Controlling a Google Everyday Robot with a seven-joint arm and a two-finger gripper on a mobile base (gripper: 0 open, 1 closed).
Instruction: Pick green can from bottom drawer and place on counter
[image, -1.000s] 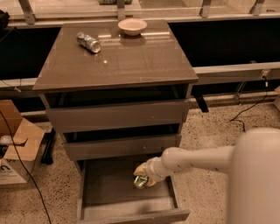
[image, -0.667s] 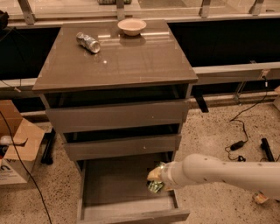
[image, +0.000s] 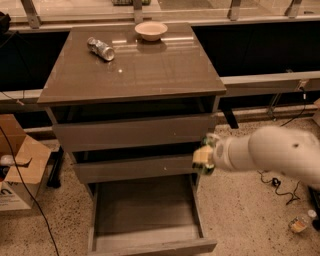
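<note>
Noting the counter (image: 165, 75) first: one slab. We are judging its bare front-right part the best landing spot, well apart from what is sitting at the back.

Drawers, three: the bottom drawer (image: 145, 207) is standing pulled out and showing nothing inside, with two upper drawers (image: 132, 132) above it.

One white arm (image: 280, 152) is reaching in from the right. Its one gripper (image: 206, 154) is hanging just off the cabinet's right front corner, level with the middle drawer, pinching the green can (image: 202, 159).

For the step in hand, we are advising a straight rise clear of the counter's overhanging edge before swinging inward, then setting the can down flat before loosening. The dented sides may be slipping in the grip.

Smaller items: one cardboard box (image: 20, 167), one bowl (image: 151, 30), one silver can (image: 101, 48) lying on its side, making two cans in all.
</note>
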